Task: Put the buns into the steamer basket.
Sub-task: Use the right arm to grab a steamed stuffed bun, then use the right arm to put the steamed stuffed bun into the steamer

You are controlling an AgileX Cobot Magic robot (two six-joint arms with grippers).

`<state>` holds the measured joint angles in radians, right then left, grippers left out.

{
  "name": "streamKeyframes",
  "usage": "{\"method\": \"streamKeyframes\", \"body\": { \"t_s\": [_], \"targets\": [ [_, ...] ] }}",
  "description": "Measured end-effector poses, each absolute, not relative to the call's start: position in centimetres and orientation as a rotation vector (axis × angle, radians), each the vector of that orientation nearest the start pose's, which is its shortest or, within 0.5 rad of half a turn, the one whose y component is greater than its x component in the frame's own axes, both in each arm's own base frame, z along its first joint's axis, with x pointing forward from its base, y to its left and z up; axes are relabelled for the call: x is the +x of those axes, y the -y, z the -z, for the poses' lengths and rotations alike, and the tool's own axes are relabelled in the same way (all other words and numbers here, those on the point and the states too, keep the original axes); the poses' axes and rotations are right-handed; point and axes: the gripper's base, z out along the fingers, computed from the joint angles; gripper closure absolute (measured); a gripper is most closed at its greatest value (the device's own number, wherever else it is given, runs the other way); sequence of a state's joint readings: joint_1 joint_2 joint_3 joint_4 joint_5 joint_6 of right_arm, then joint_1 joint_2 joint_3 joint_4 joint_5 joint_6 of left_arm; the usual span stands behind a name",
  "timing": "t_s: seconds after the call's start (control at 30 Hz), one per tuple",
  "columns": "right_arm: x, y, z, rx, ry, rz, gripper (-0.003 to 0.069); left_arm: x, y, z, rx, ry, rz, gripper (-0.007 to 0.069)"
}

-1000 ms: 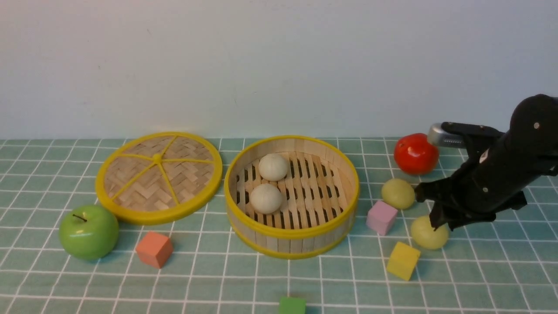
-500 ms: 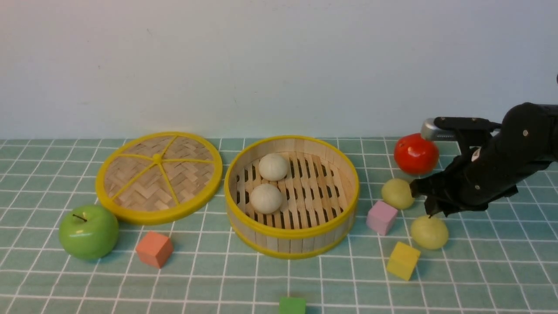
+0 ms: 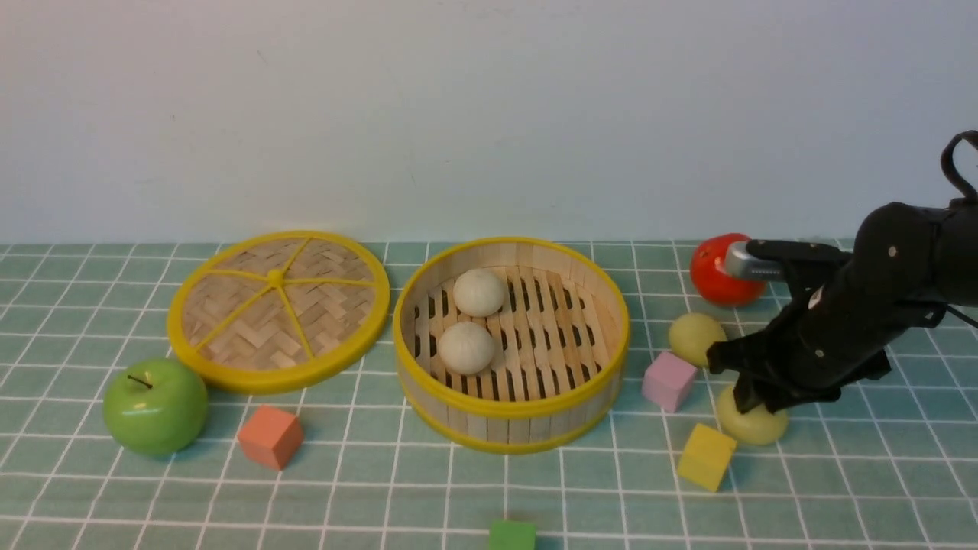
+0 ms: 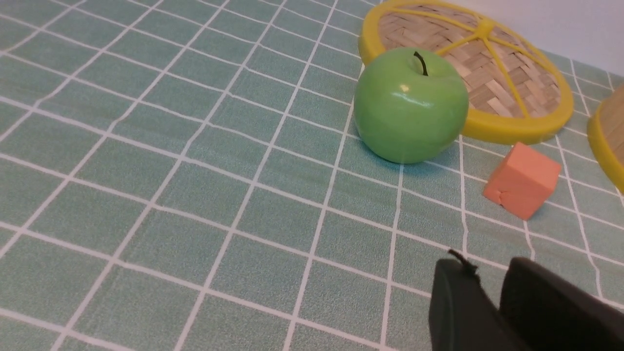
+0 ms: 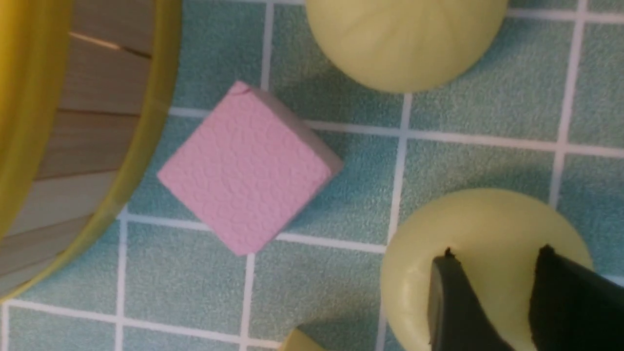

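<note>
pick step | right gripper (image 3: 752, 397) hung over near yellow-green bun (image 3: 758, 432), right of basket (image 3: 512, 409) | jaws narrow, holding nothing | judged: needed wider jaws straddling bun's middle before closing

Just past the left gripper (image 4: 489, 273) lies a matte orange cube (image 4: 521, 180); farther out stands a glossy green apple (image 4: 409, 105), a flat yellow-rimmed woven bamboo lid (image 4: 492, 68) behind it.

Two off-white buns (image 3: 479, 292) lie in the bamboo steamer basket (image 3: 510, 409); two yellow-green buns (image 3: 694, 337) sit outside, to its right.
</note>
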<state>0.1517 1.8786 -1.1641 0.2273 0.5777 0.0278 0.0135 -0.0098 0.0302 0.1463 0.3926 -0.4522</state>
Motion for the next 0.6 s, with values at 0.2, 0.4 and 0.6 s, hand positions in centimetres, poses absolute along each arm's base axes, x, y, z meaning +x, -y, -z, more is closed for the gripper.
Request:
{"method": "streamKeyframes", "body": {
  "t_s": [0.2, 0.4, 0.6],
  "targets": [
    [36.7, -6.8, -16.5, 0.064, -2.785, -0.268, 0.0510, 5.2, -0.6, -16.9, -0.349, -1.863, 0.154, 0.0480],
    [36.3, -6.8, -16.8, 0.056, -2.820, -0.274, 0.0660, 5.2, -0.6, -16.9, -0.350, -1.863, 0.155, 0.0476],
    [36.3, -7.0, -19.4, 0.008, -2.823, -0.294, 0.0660, 5.2, -0.6, -16.9, -0.350, -1.863, 0.155, 0.0470]
  ]
}}
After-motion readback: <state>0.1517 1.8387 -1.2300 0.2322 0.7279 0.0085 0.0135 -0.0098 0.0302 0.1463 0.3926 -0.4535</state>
